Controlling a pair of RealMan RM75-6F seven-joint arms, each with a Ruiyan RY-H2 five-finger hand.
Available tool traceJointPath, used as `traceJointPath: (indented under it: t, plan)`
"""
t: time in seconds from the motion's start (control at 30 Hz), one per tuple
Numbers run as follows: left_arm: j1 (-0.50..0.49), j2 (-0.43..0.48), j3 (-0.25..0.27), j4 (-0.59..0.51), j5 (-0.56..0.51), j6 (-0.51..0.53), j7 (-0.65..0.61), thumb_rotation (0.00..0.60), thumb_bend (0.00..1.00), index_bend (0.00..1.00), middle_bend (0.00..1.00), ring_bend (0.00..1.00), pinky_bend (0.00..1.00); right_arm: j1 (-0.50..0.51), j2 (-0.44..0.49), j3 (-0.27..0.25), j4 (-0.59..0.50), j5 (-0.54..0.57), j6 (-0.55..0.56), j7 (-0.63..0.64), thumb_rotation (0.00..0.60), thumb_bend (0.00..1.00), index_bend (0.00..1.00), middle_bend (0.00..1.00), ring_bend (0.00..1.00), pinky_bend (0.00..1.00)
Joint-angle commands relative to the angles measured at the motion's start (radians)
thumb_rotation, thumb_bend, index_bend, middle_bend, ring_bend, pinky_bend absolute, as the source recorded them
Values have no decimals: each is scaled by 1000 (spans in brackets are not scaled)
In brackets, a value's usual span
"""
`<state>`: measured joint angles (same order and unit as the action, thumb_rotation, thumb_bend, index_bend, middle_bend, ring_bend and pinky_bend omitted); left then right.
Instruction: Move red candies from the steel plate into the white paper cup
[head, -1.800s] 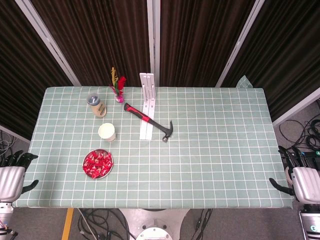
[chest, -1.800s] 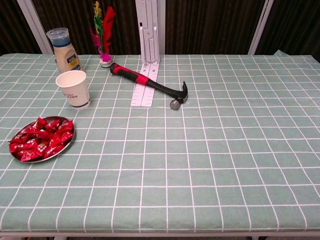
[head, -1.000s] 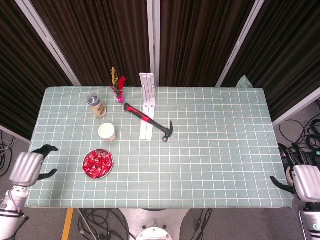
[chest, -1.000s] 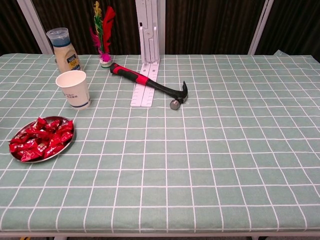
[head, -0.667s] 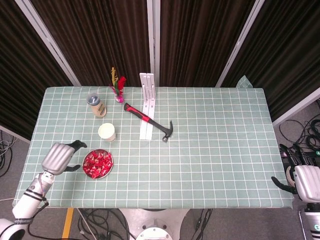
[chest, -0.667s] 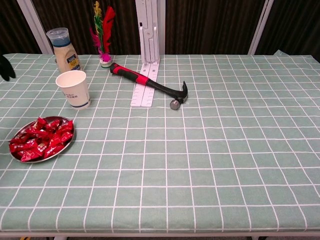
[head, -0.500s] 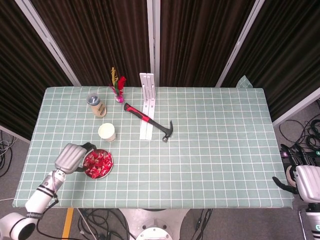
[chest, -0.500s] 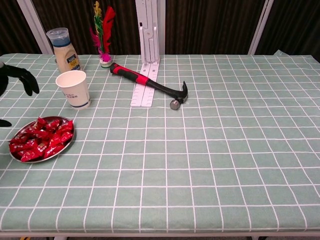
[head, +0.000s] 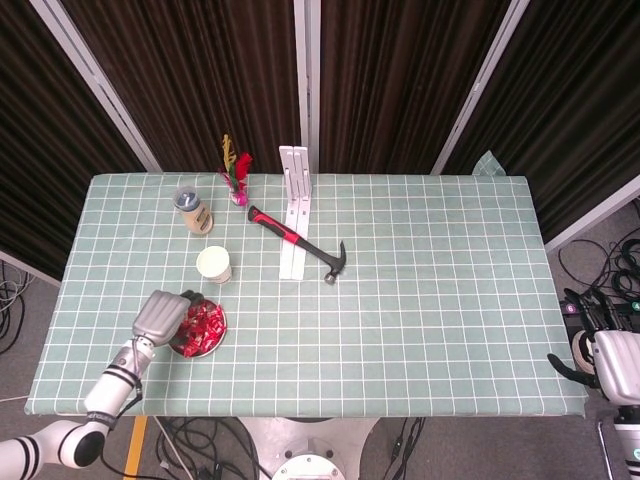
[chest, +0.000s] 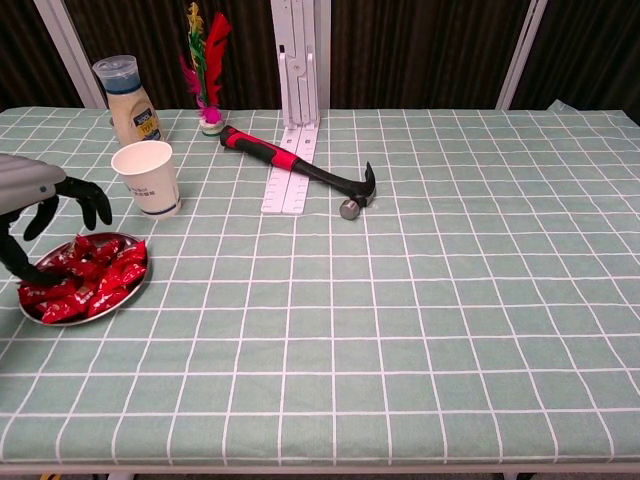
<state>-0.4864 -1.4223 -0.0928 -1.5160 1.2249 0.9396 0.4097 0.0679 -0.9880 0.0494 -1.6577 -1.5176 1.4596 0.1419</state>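
The left hand (chest: 35, 205) hovered over the red candies (chest: 85, 275), fingers spread, empty. Only the head view caught the right hand (head: 610, 352), beside the bench (head: 420, 300), its grasp unclear.

Green checked tablecloth (head: 430, 270) covers table. Hammer (head: 300, 243) with red-and-black handle lies diagonally near centre, grip toward far left, steel head toward near right, shaft crossing white slotted rail (head: 294, 210). Rail runs near-to-far, far end at table's far edge. Bottle (head: 192, 211) of creamy sauce with grey cap stands upright at far left. Feather shuttlecock (head: 236, 172), red and yellow plumes, pink base, stands between bottle and rail. Dark curtains (head: 400, 70) behind table. Cables (head: 610, 262) on floor at right.
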Motion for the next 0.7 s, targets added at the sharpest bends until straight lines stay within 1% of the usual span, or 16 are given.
traceJointPath:
  t: [0.03,0.33,0.47,0.7]
  plan:
    - [-11,-24,0,2,-64,-7,48,600,112,367,443,672,1000,1,0,0,0,1,-1,1,600,112,95,186,20,211]
    - [-29,-61,-17,-1,-211,12,113,600,108,367,474,715,1000,5,5,1,-9,6,-10,-9,600,113,95,185,25,230]
    - [-35,-63,-15,-11,-236,15,110,600,122,373,506,729,1000,4,7,0,-13,9,-11,-14,600,113,94,186,30,240]
    - [-44,-84,1,18,-254,35,134,600,190,408,544,757,1000,3,12,-2,-23,8,-12,-20,600,111,94,186,37,260]
